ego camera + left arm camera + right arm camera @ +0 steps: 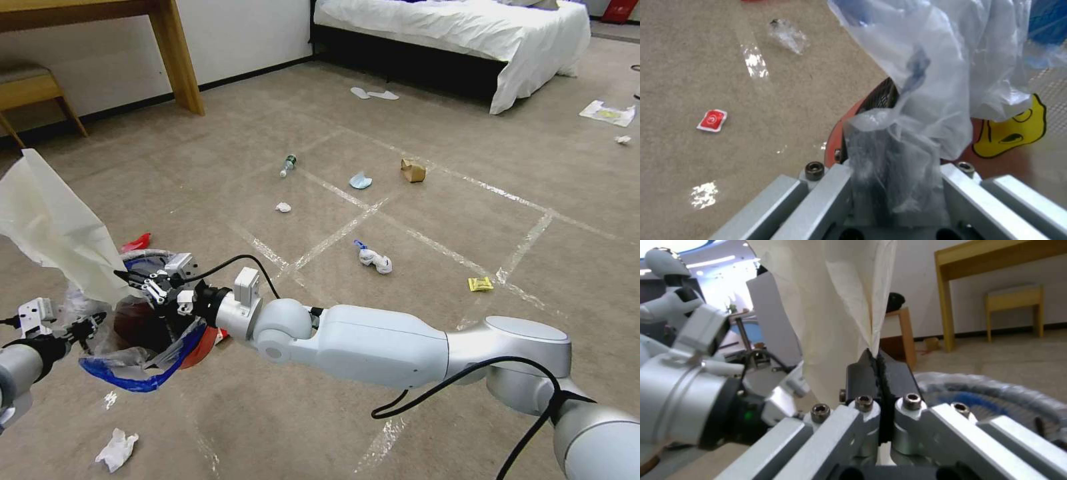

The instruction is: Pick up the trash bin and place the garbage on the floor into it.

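**Tissue held above the red bin**

The left hand (85, 328) grips the rim of the small round red trash bin (143, 320), its fingers (896, 166) closed on the rim and the crinkly clear plastic liner with blue edging (933, 66); the bin hangs tilted just above the beige-brown carpeted floor (427, 200). The right hand (137, 279) reaches across over the bin's mouth, its fingers (871, 373) pinched tight on a large cream-white tissue sheet (57, 227) that stands up from them.

Litter lies on the floor: a crumpled white tissue (117, 448) near the bin, a small red sachet (711, 120), a small green-labelled clear bottle (288, 165), a blue mask (360, 181), a brown paper bag (413, 171), a yellow packet (480, 284) and a white paper wad (375, 259), well apart among the shiny tape lines (347, 230).
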Tool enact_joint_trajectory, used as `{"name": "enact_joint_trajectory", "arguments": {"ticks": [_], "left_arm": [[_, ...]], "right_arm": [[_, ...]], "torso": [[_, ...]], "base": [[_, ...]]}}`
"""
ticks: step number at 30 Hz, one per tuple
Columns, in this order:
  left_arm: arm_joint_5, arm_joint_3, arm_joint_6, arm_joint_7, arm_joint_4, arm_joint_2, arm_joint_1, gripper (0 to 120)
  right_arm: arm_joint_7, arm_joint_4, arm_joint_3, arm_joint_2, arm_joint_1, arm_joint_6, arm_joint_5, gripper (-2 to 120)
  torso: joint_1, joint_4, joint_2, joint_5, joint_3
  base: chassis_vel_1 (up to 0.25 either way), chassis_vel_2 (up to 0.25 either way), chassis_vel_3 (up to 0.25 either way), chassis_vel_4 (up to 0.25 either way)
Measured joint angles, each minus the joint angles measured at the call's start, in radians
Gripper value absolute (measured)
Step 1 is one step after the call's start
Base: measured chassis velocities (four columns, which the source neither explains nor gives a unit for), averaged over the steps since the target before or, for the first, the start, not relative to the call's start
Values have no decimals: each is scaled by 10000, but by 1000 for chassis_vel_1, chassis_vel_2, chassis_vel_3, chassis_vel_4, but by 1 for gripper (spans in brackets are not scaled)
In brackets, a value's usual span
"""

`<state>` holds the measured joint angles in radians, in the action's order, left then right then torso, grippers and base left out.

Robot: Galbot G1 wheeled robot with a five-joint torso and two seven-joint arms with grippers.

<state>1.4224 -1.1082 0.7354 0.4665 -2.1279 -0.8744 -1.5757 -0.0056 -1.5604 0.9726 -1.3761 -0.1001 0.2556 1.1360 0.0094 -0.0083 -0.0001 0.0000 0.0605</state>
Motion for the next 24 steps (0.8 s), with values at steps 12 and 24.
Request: {"name": "enact_joint_trajectory", "arguments": {"ticks": [12, 24], "left_arm": [[20, -23, 0, 5, 37, 2, 8, 0], [19, -51, 0, 16, 6, -26, -36, 0]], "right_arm": [[131, -257, 419, 208, 58, -65, -168, 4], [201, -551, 451, 513, 68, -113, -301, 1]], "torso": [[0, 1, 0, 0, 0], [0, 0, 2, 0, 0]], "base": [[0, 0, 0, 0], [0, 0, 0, 0]]}}
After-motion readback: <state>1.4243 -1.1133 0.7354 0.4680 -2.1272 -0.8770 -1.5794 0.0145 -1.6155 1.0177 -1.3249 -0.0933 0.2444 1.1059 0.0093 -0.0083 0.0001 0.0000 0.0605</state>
